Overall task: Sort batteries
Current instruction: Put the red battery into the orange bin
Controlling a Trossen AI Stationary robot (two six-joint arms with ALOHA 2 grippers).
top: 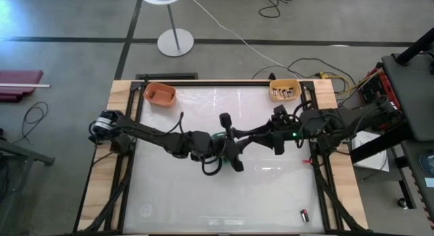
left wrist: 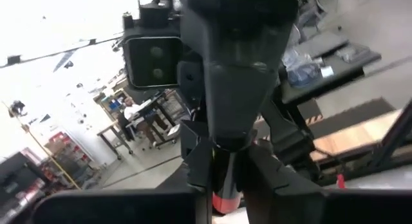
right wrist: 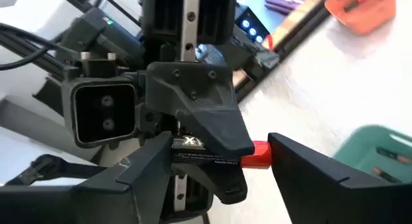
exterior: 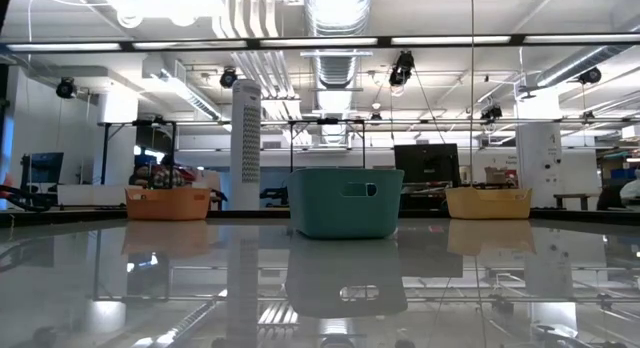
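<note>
One battery [right wrist: 256, 154], black with a red end, sits between both grippers above the teal bin [exterior: 346, 201] at the table's middle. My left gripper [top: 229, 146] comes from the left and my right gripper [top: 235, 135] from the right. Both are shut on this battery and face each other. An orange bin [top: 159, 93] stands at the far left. At the far right, a yellow bin [top: 285, 90] holds several batteries. A lone battery [top: 304, 213] lies on its side near the front right corner. My left gripper pinches the battery's black body [left wrist: 224, 176] between its two fingers, which lie across it. The red end [left wrist: 225, 201] sticks out past them. The battery is lifted clear above the teal bin. My right gripper has the battery lengthwise between its two fingers. One finger [right wrist: 302, 166] meets the red end [right wrist: 261, 154]. The other finger [right wrist: 138, 172] stands at the labelled end [right wrist: 190, 144], and the left gripper partly covers that spot.
The arms cross over the table's middle and cover most of the teal bin [top: 217, 136] in the high view. The glossy white tabletop [top: 203, 202] stretches toward the near edge. Black frame rails [top: 324, 188] run along the left and right sides.
</note>
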